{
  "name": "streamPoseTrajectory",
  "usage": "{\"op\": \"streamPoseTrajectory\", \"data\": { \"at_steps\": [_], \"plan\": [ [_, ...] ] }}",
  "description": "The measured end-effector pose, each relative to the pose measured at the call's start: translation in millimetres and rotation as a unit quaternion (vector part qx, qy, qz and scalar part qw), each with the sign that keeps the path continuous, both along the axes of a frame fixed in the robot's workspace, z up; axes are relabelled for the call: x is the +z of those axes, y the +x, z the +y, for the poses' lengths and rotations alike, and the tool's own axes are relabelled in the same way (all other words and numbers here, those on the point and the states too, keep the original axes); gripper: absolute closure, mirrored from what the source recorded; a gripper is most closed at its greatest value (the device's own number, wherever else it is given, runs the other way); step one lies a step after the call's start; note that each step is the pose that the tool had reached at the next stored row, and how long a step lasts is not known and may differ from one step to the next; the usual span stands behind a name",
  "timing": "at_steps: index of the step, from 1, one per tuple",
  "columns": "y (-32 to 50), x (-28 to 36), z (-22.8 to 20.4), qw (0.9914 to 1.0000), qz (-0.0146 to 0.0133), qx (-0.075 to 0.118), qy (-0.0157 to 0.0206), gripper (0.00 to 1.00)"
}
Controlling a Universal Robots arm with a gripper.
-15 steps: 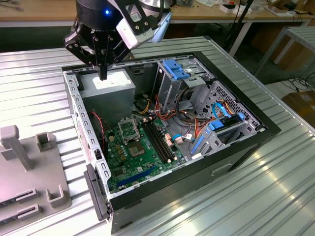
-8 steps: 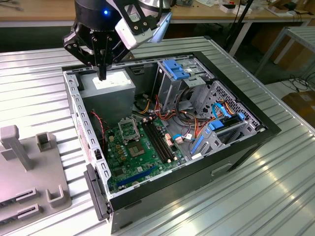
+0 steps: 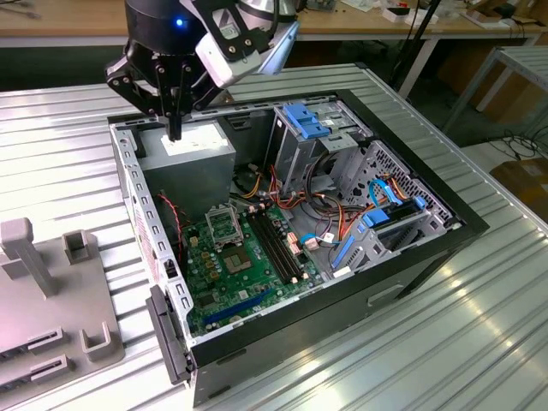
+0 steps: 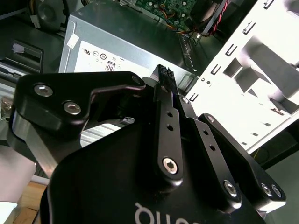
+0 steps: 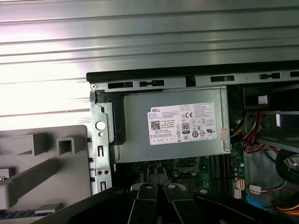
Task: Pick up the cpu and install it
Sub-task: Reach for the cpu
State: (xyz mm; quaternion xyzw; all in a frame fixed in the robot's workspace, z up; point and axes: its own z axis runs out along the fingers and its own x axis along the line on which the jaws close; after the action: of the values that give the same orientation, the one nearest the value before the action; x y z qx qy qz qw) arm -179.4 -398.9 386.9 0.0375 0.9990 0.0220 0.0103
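— Grey moulded plastic fixture [image 3: 51, 291] on the exterior view's left, resting on the ribbed metal table [image 3: 479, 342]. What's beside it?
— The open black computer case [image 3: 342, 301]. The black gripper [image 3: 175, 128] hangs over its grey metal power supply box [image 3: 201, 158], jaws pressed together.
— Pinching the cpu?
— No, the jaws are shut on nothing; I can't place the chip anywhere. Further right, the metal-framed, dark-centred square socket [image 3: 224, 227] sits on the green motherboard [image 3: 257, 287].
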Motion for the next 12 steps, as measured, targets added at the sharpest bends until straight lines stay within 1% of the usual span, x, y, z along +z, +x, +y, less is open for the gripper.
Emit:
{"op": "streamPoseTrajectory", "data": {
  "at_steps": [7,12],
  "plan": [
    [-6.9,-0.4,0.0,1.0,0.0,0.0,0.0,0.89],
    [-9.8,-0.6,0.0,1.0,0.0,0.0,0.0,0.89]
  ]
}}
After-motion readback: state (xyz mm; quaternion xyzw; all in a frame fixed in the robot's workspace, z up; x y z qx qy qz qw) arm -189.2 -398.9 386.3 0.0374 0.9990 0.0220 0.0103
